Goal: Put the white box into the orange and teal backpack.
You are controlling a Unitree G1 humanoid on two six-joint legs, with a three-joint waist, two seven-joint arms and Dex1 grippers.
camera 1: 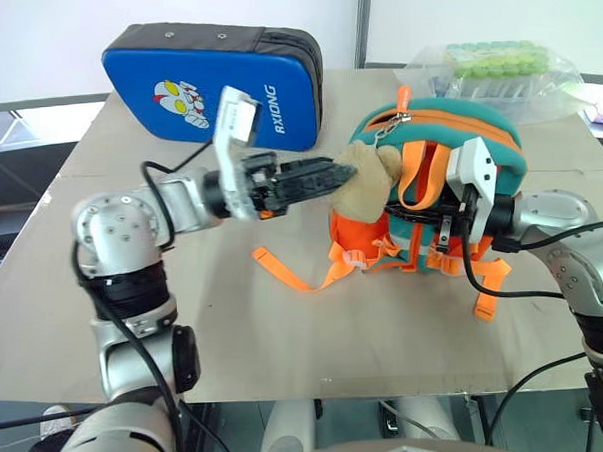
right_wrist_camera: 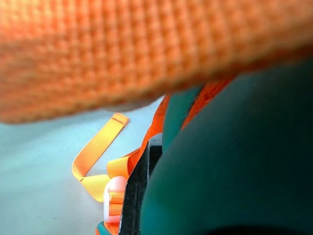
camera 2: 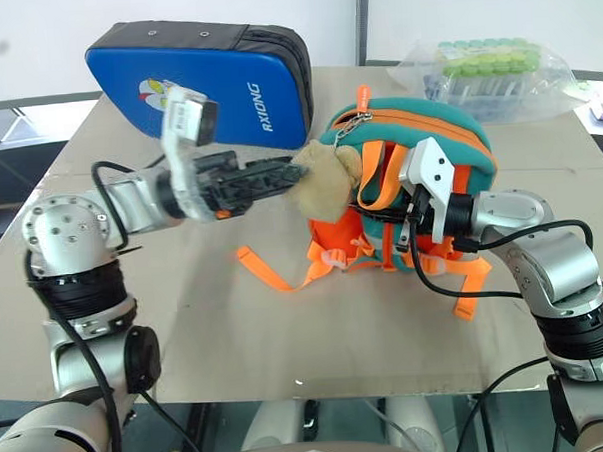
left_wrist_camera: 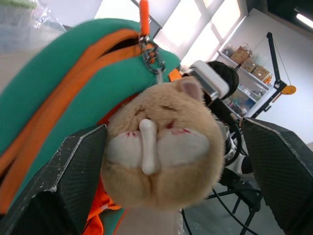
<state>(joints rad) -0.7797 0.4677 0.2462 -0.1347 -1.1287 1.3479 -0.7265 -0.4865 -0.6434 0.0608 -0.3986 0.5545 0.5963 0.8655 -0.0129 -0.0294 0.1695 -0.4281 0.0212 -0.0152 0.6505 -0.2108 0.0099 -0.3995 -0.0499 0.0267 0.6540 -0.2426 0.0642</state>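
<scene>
On the table (camera 1: 236, 339), at its far left, a blue case (camera 1: 215, 75) with a cartoon figure stands on edge. In front of it the left gripper (camera 1: 324, 175) reaches level toward the right, its two black fingers spread wide to either side of the tan bear head (camera 1: 372, 183) on the backpack; in the left wrist view the fingers (left_wrist_camera: 73, 171) flank the bear (left_wrist_camera: 164, 147) with a gap on each side, so the jaws are open and grip nothing. The backpack (camera 1: 488, 138), teal with orange trim, stands upright in the middle right of the table, its orange zip (camera 1: 447, 115) running over the top and a zip pull (camera 1: 403, 96) sticking up. Loose orange straps (camera 1: 293, 271) trail onto the table in front of it. The right gripper (camera 2: 407, 226) comes in from the right and presses against the backpack's near side among the straps; its jaws are closed, pinching the fabric or webbing, though exactly which I cannot tell. The right wrist view has teal cloth (right_wrist_camera: 234, 171) and orange webbing (right_wrist_camera: 146, 54) right up against it. Behind the backpack, at far right, lies a clear bag (camera 1: 495, 72) of green-capped tubes. The white box is nowhere to be made out, so I cannot tell where it is
</scene>
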